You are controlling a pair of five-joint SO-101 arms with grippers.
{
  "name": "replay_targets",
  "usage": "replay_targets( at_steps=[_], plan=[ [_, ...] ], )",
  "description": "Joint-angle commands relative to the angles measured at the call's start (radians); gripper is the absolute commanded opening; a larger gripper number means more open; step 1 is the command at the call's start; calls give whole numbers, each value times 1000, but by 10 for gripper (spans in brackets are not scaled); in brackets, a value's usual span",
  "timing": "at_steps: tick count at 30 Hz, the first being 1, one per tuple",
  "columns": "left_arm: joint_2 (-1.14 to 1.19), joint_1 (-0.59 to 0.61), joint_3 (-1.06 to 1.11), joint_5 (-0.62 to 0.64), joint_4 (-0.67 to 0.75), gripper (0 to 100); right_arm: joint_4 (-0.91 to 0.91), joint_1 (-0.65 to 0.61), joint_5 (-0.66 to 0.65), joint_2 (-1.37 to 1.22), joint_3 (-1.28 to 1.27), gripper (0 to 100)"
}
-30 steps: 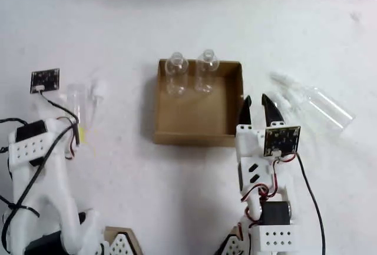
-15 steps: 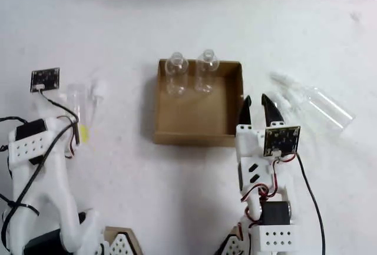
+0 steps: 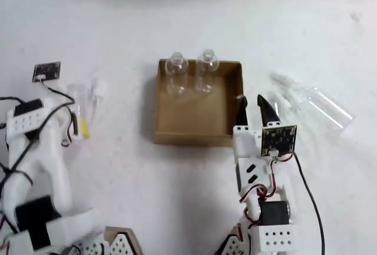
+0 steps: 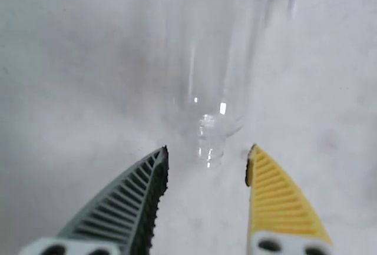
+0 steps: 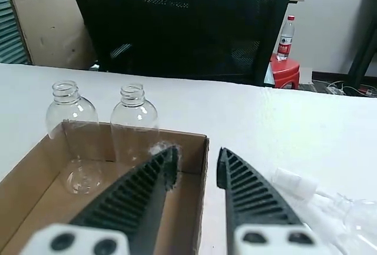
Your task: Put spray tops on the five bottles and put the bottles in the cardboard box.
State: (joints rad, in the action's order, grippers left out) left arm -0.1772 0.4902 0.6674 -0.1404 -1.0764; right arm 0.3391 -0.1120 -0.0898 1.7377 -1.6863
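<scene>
Two open bottles [image 3: 177,72] stand at the box's [image 3: 197,131] 12 o'clock wall. The left gripper [image 4: 206,152] is spread around the neck of a lying bottle [image 4: 212,60] at the box's 9 o'clock. The right gripper [image 5: 197,158] is spread at the box's 4 o'clock corner. A third bottle [image 3: 324,106] lies on the bench [image 3: 177,196] at 3 o'clock.

Table [image 3: 129,25]: everything named below is borne on it.
Cardboard box [image 3: 194,119]: set at the middle, ahead of and between the two arms.
In the box: the left upright bottle [image 3: 177,73] and the right upright bottle [image 3: 206,71] are stood side by side against the far wall.
Right of the box: the right lying bottle [image 3: 324,108] is laid apart from it, with the right spray top [image 3: 281,80] just beside it, boxward.
Left of the box: the left lying bottle [image 3: 76,99] is laid well apart, the left spray top [image 3: 98,89] just beside it, boxward.
Left gripper [image 4: 206,158]: placed at the near end of the left lying bottle, whose neck is seen between the parted fingertips.
Right gripper [image 3: 253,106]: held parted at the box's near right corner.
</scene>
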Motion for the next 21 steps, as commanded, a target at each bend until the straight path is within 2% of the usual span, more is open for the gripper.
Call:
replay_targets(
  at_steps=[1, 8, 15, 21],
  plan=[
    [87, 5, -101, -12, 2, 207, 2, -8, -11, -7, -8, 91],
    [101, 1, -100, -5, 52, 207, 2, -8, -11, -7, -8, 91],
    [156, -76, -110, 0, 58, 207, 2, -7, -11, -7, -8, 91],
    [203, -77, -110, 35, 98, 207, 2, -5, -11, -7, -8, 91]
  ],
)
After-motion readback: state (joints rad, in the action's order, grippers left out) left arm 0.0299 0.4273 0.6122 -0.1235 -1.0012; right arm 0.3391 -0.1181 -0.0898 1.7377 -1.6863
